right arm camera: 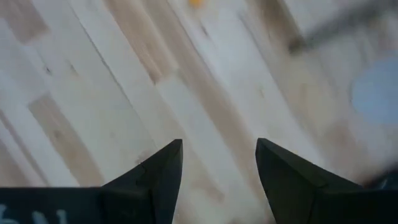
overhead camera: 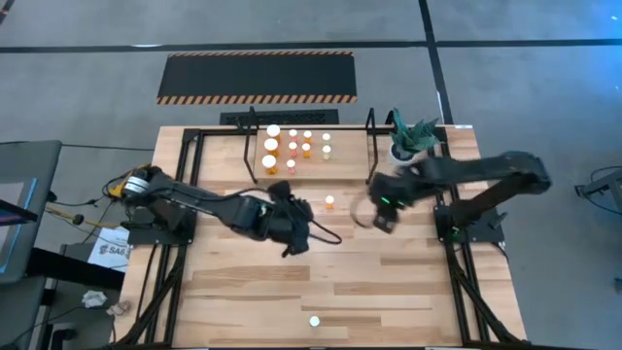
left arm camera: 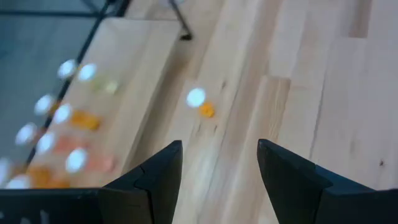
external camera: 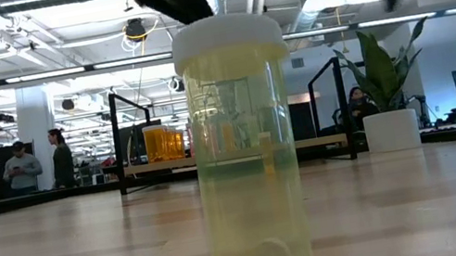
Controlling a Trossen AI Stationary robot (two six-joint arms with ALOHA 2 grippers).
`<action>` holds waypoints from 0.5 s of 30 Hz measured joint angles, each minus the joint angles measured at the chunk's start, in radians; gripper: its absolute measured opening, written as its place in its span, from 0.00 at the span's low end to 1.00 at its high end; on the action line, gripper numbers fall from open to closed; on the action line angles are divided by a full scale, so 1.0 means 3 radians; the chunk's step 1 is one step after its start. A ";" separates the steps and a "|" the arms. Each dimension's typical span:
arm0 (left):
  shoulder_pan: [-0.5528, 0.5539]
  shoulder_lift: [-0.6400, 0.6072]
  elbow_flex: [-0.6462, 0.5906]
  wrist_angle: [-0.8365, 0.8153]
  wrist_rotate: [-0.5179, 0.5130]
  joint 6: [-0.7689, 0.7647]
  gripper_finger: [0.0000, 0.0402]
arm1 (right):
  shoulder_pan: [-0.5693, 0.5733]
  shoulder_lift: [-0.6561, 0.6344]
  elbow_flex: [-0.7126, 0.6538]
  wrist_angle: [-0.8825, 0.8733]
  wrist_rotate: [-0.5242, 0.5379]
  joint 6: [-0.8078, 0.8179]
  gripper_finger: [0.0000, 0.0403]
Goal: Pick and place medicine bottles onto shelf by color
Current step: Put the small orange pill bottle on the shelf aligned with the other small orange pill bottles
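The shelf (overhead camera: 345,165) stands at the table's far middle, and several small white-capped bottles (overhead camera: 292,148), orange, reddish and pale, stand upright on its wood floor. One orange bottle (overhead camera: 330,202) (left arm camera: 202,104) stands alone on the table in front of the shelf. A pale yellowish bottle (overhead camera: 314,320) (external camera: 245,144) with pills inside stands by the near edge. My left gripper (overhead camera: 301,226) (left arm camera: 219,146) hovers left of and nearer than the lone orange bottle, open and empty. My right gripper (overhead camera: 385,220) (right arm camera: 219,144) hovers to that bottle's right, open and empty.
A white pot with a green plant (overhead camera: 410,141) stands at the shelf's right end. A black-and-yellow striped mat (overhead camera: 257,78) lies on the floor beyond the table. Bare wood lies between the grippers and the near edge. People stand in the room behind (external camera: 59,158).
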 joint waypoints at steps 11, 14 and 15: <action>0.0558 0.0000 -0.0986 0.2146 0.1070 0.1169 0.49 | 0.1595 -0.0905 -0.1233 -0.0061 0.0131 0.2833 0.56; 0.0706 0.0000 -0.1067 0.2266 0.1005 0.1205 0.49 | 0.2025 -0.0929 -0.1429 -0.0072 0.0131 0.3321 0.56; 0.0755 -0.0001 -0.1094 0.2308 0.1008 0.1222 0.49 | 0.2148 -0.0922 -0.1486 -0.0068 0.0131 0.3414 0.56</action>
